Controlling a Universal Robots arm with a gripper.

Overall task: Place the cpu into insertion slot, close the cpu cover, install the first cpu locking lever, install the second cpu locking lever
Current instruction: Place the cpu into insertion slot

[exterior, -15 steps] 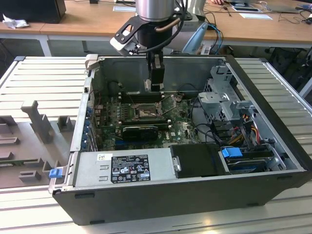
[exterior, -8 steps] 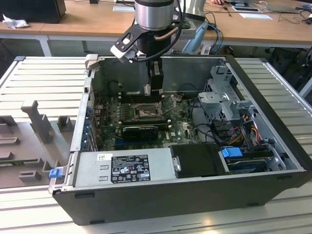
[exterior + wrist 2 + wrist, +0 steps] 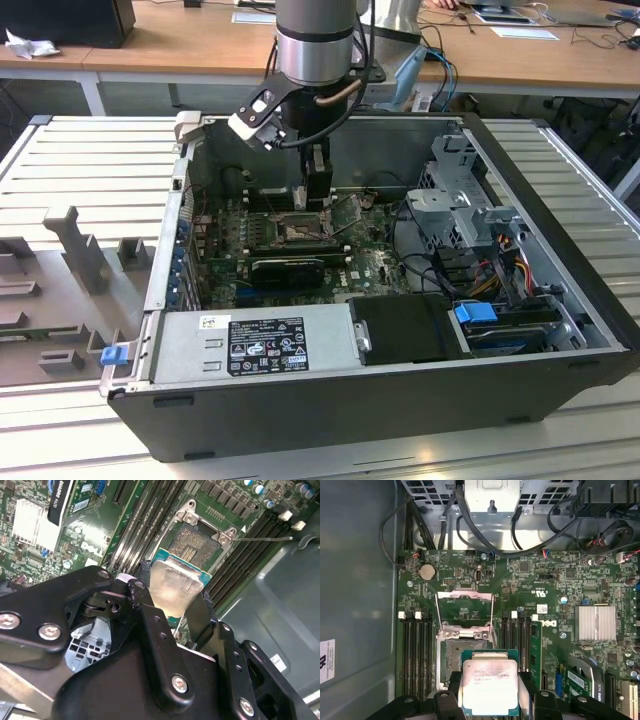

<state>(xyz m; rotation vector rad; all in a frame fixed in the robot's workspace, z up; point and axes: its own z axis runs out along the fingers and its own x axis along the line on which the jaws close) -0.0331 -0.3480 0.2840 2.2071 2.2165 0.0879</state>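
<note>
My gripper is shut on the cpu, a small square chip with a silvery top and green edge. It hangs just above the motherboard, partly over the insertion slot, whose brownish pin field lies bare. In the second wrist view the cpu sits between the black fingers, short of the insertion slot. The cpu cover stands swung open beyond the slot. A thin lever wire sticks out beside the socket. In the exterior view the gripper reaches down into the open computer case over the insertion slot.
Black memory slots flank the socket on both sides. A finned heat sink and cables lie near it. The case holds a power supply at the front, a drive cage at the exterior view's right, and tall metal walls.
</note>
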